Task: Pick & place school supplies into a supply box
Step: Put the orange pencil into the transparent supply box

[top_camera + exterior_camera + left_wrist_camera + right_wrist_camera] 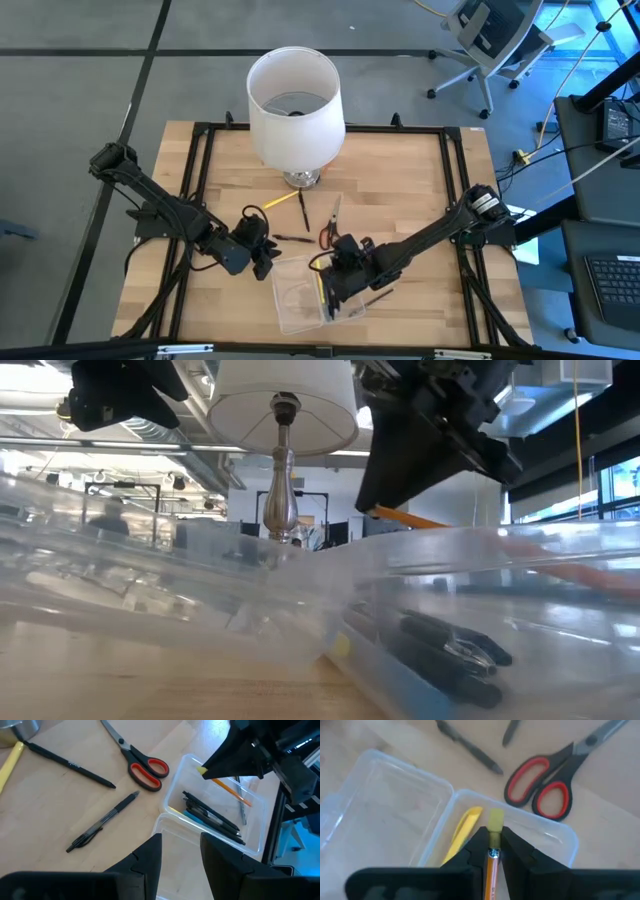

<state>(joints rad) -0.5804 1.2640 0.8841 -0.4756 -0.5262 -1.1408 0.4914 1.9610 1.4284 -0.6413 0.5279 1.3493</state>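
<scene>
right gripper (492, 851) pinched on orange pencil (491, 870) | clear box (560, 837) directly below | lower, level pencil lengthwise, then release | left gripper (181, 851) parted, empty, beside box

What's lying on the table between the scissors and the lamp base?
In the high view, a black pen lies between the scissors and the lamp base. The left wrist view shows it too.
</scene>
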